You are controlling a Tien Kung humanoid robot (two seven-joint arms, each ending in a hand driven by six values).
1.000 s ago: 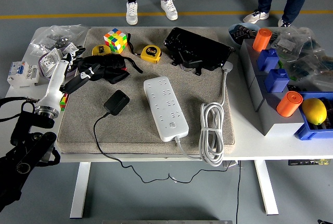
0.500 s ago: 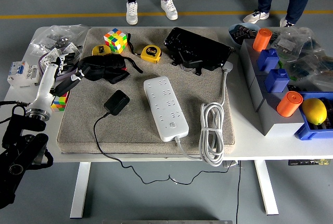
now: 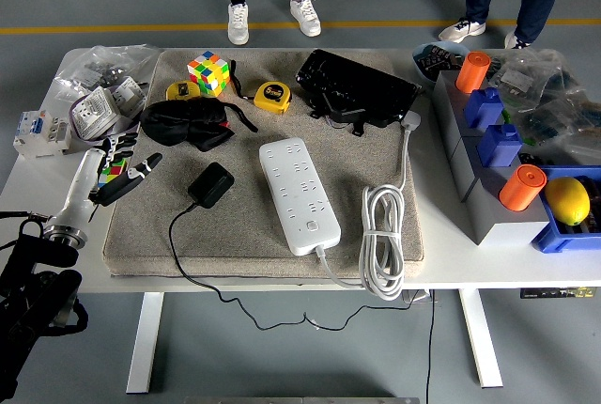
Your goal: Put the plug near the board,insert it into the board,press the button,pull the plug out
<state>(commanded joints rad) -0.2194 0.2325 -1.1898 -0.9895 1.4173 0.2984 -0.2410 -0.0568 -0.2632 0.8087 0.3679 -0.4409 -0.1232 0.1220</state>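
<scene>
The black plug adapter [image 3: 210, 184] lies on the grey mat [image 3: 254, 235], left of the white power strip [image 3: 299, 194]. Its black cord [image 3: 174, 244] runs off the mat's front edge and hangs under the table. The strip's button [image 3: 311, 227] is near its front end. My left hand [image 3: 122, 167] is at the mat's left edge, left of the plug and apart from it, fingers spread and holding nothing. The right arm is out of view.
A black pouch [image 3: 185, 124], a colour cube [image 3: 208, 71], a yellow tape measure [image 3: 271, 97] and a black case [image 3: 357, 89] lie at the back of the mat. A coiled white cable [image 3: 383, 232] lies right of the strip. Grey and blue bins [image 3: 488, 197] stand at the right.
My left hand has drawn back toward me and down along the mat's left edge, away from the black pouch. The plug and the strip have not moved.
</scene>
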